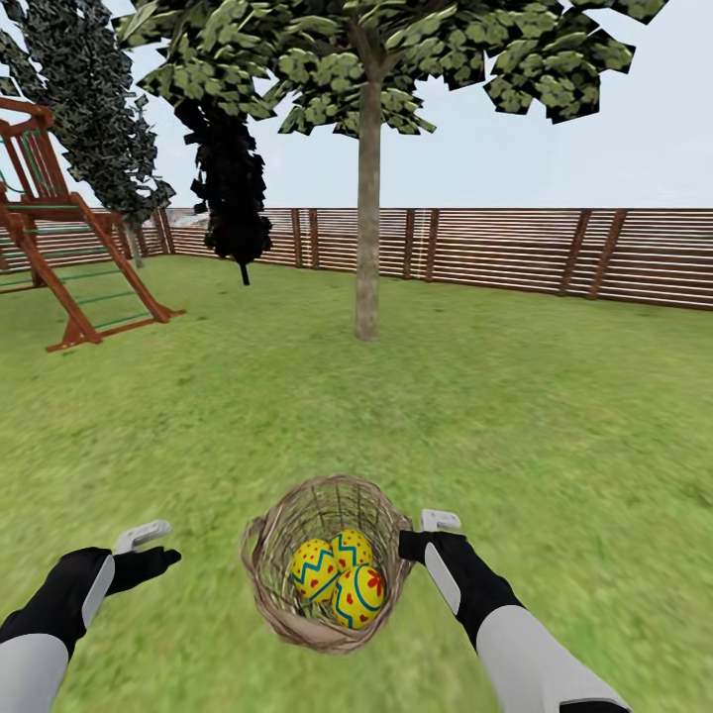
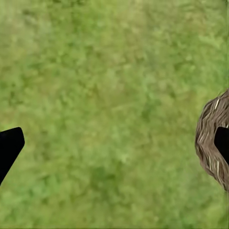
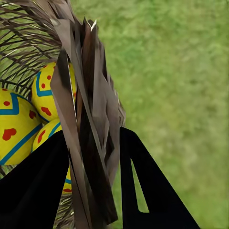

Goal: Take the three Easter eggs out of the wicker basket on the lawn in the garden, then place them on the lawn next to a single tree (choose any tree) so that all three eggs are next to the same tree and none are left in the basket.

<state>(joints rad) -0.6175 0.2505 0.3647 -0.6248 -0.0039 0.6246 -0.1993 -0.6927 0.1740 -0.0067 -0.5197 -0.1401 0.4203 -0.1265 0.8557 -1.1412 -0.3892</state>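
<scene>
Right gripper (image 3: 90, 186) clamps the wicker basket (image 1: 297, 624) rim; left gripper (image 1: 149, 550) wide over lawn (image 1: 555, 426).

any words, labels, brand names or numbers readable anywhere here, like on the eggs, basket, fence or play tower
None: no text, number or brand can be read in any view.
The three Easter eggs bear only blue zigzag bands and red dots and hearts, no letters.
The wicker basket, the fence, the play tower and the robot's arms carry no markings.
</scene>
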